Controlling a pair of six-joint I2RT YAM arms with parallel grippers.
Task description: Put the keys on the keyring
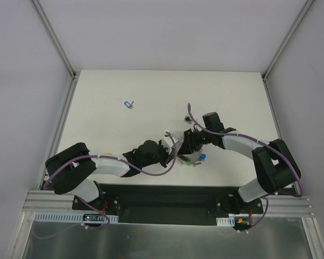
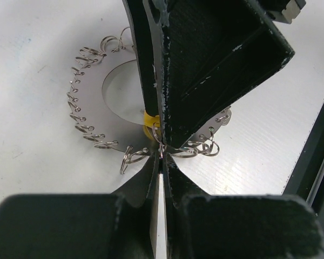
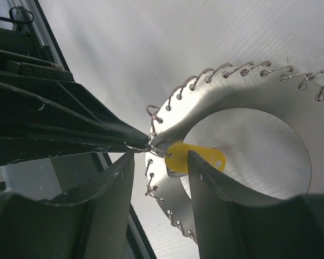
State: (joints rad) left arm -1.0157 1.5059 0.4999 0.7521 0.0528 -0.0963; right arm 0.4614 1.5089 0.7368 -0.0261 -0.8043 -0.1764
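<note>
The keyring (image 3: 248,89) is at the near middle of the white surface (image 1: 151,97), where both arms meet, with a yellow key (image 3: 178,157) at its rim. The left pincer (image 2: 161,162) is pressed together on one small rim loop (image 2: 161,148). The right pincer (image 3: 161,156) stands spread around the yellow key. Only the top view shows a blue key (image 1: 129,104) lying well apart.

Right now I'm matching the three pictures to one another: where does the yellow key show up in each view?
Top external: it cannot be made out.
Left wrist: the yellow key sits mid-frame, at the lower edge of the central hole, partly covered.
Right wrist: it lies near the centre, across the hole's left edge.
Shared landmark: the keyring, with wire loops along its rim, in both wrist views.
</note>
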